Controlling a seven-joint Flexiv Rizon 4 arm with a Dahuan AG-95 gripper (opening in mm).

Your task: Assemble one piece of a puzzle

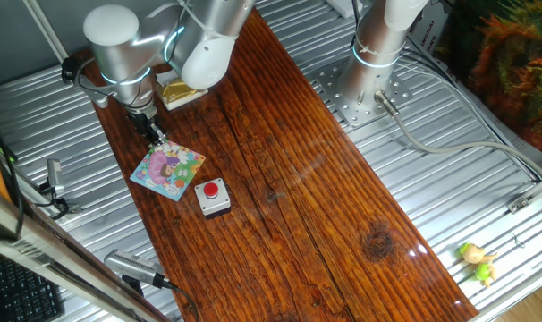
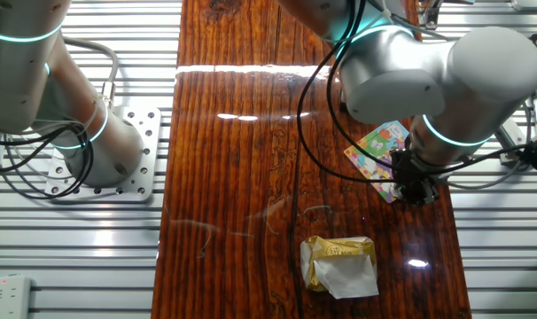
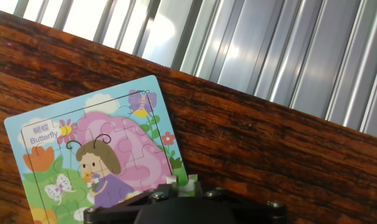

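The puzzle (image 1: pixel 168 170) is a small square board with a pink-purple cartoon figure, lying flat near the left edge of the wooden table. It also shows in the other fixed view (image 2: pixel 381 146) and in the hand view (image 3: pixel 95 155). My gripper (image 1: pixel 155 134) points down at the board's far corner, low over it (image 2: pixel 415 190). In the hand view its white fingertips (image 3: pixel 181 182) stand close together at the board's lower right corner, with a small green puzzle piece (image 3: pixel 181 179) between them. Most of the fingers are hidden by the hand's black body.
A grey box with a red button (image 1: pixel 212 195) sits just right of the puzzle. A yellowish-gold box (image 2: pixel 339 264) lies behind the arm. A second arm's base (image 1: pixel 369 80) stands on the ribbed metal surface (image 3: pixel 269 50), which borders the wood close to the puzzle.
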